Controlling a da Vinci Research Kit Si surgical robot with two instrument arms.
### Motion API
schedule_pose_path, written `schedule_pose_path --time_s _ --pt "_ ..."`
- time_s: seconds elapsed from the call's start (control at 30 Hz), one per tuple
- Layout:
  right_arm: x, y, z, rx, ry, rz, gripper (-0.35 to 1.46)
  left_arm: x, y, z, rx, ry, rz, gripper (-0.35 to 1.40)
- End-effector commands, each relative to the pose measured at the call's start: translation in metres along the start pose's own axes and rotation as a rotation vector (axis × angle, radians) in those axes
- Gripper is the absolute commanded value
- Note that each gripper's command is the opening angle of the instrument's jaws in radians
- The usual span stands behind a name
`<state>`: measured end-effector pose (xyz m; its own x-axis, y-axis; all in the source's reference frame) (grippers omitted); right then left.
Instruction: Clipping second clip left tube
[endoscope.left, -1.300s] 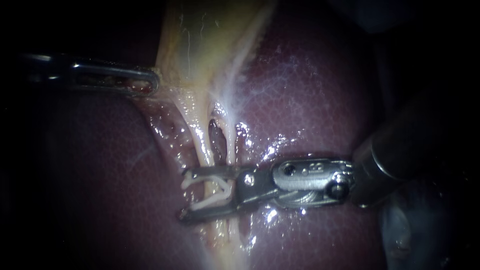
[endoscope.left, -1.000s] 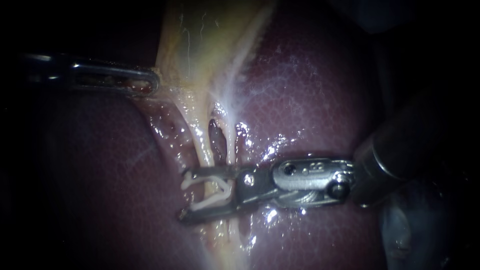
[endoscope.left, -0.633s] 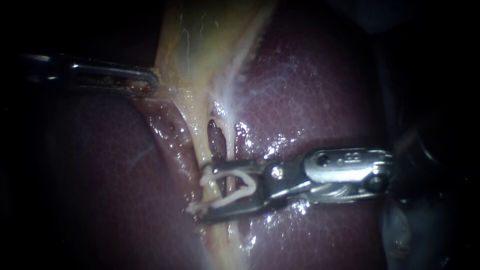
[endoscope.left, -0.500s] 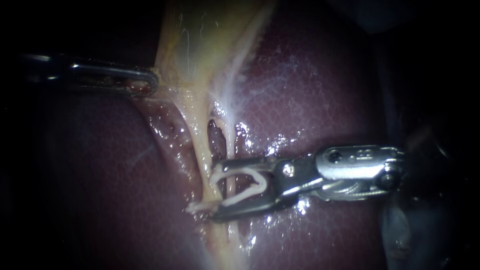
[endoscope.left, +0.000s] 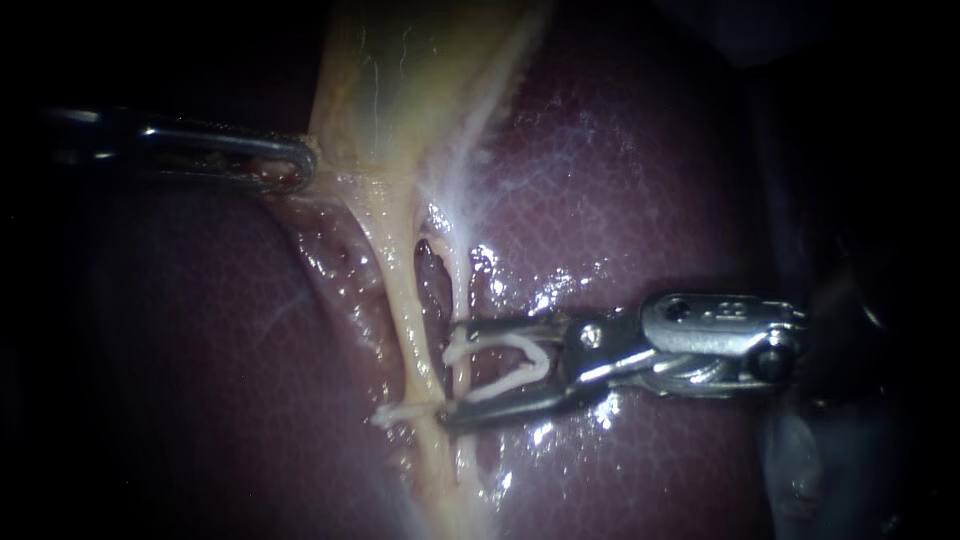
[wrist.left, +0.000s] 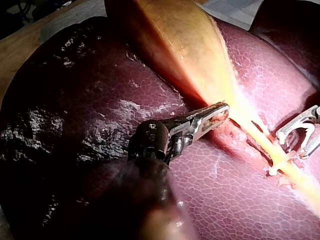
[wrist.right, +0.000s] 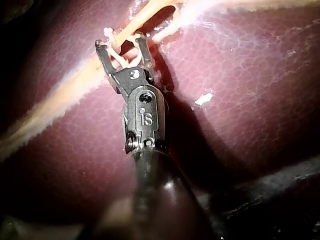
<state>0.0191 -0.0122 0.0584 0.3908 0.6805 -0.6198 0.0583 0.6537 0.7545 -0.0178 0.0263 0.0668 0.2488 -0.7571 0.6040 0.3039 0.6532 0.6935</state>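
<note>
left instrument (endoscope.left: 300, 165): jaws pressed together, pinching the edge of the gallbladder (endoscope.left: 420, 70) where it narrows; how much tissue sits in the bite is hard to make out; shaft lost in the dark toward the endoscope view's left edge

right instrument (endoscope.left: 452, 375): jaws spread wide, carrying an open clip (endoscope.left: 520, 381), one white leg against each jaw; shaft behind the wrist joint fades into shadow; in the left wrist view only its jaw tips show, the rest is cut off at the edge

left tube (endoscope.left: 400, 300): pale yellow cord running from the gallbladder down over the liver (endoscope.left: 640, 200); jaw tips stop just beside it in the endoscope view but overlap it in the right wrist view, so whether it lies inside the mouth cannot be told

right tube (endoscope.left: 457, 290): thinner pale strand beside the left tube, passing between the spread jaws, partly hidden by the upper jaw

closed clip (endoscope.left: 398, 411): white, across the left tube, just beyond the lower jaw tip; whether it wraps fully round cannot be seen

both tubes: merge into pale tissue near the endoscope view's lower edge
</note>
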Motion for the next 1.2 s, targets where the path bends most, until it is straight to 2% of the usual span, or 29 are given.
schedule_pose_path --time_s 0.03,0.23,0.37,0.53,0.77,0.97,1.07,1.2 --pt "-0.0003 0.0002 0.0002 0.003 0.002 0.009 0.48 0.0000 0.0000 0.0000 0.000 0.000 0.000 -0.35" --pt "-0.0021 0.0025 0.0010 0.030 0.010 0.062 0.48 0.0001 0.0001 0.0000 0.000 0.000 0.001 -0.35" --pt "-0.0033 0.0042 0.0016 0.069 0.011 0.100 0.48 0.0001 0.0001 0.0000 0.000 0.000 0.001 -0.35" --pt "-0.0041 0.0051 0.0024 0.106 0.020 0.134 0.48 0.0001 0.0001 0.0000 0.000 0.000 0.001 -0.35" --pt "-0.0033 0.0049 0.0042 0.166 0.056 0.166 0.48 0.0001 0.0001 0.0001 0.000 0.000 0.001 -0.35" --pt "-0.0021 0.0040 0.0054 0.220 0.091 0.200 0.48 0.0001 0.0001 0.0001 0.000 0.000 0.001 -0.35" --pt "-0.0013 0.0033 0.0057 0.246 0.122 0.218 0.48 0.0001 0.0001 0.0001 0.000 0.000 0.001 -0.35" --pt "0.0008 0.0021 0.0050 0.275 0.161 0.234 0.48 0.0001 0.0001 0.0001 0.000 0.000 0.001 -0.35"
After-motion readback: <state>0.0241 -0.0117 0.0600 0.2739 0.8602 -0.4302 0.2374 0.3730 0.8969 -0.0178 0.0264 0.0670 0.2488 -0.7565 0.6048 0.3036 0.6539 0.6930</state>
